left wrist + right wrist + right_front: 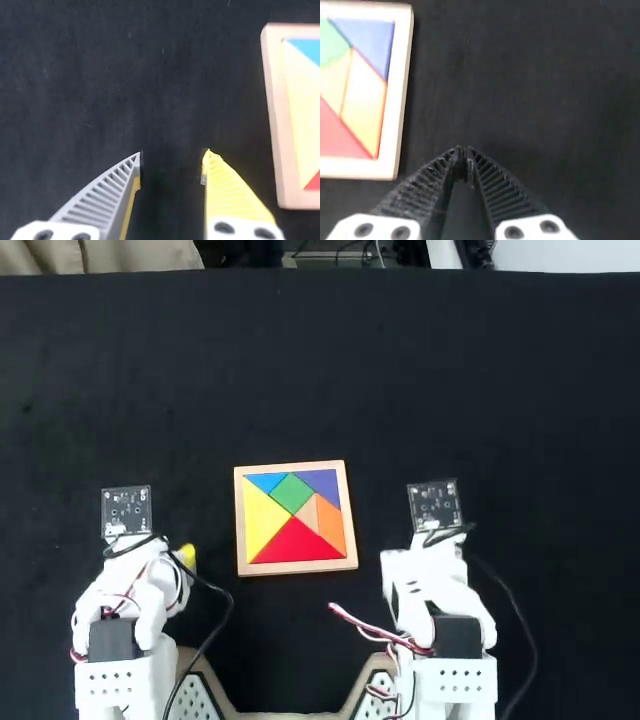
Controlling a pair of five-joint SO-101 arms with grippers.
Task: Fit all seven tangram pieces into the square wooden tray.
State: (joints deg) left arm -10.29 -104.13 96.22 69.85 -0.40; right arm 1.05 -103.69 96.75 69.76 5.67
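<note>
The square wooden tray (240, 520) lies at the table's middle front, holding coloured tangram pieces fitted flat: yellow (262, 522), red (297, 541), green (292, 492), light blue (266, 481), dark blue (324, 483), tan and orange (331, 520). My left gripper (171, 164) hovers over bare black cloth left of the tray (272, 115), fingers open, nothing between them. My right gripper (464, 159) is over the cloth right of the tray (400, 100), fingers shut and empty. Both arms sit folded near their bases (130, 580) (435, 585).
Black cloth (320, 370) covers the whole table. The arm bases and their cables (365, 635) occupy the front edge. A pale curtain edge (110, 255) and dark equipment lie beyond the far edge.
</note>
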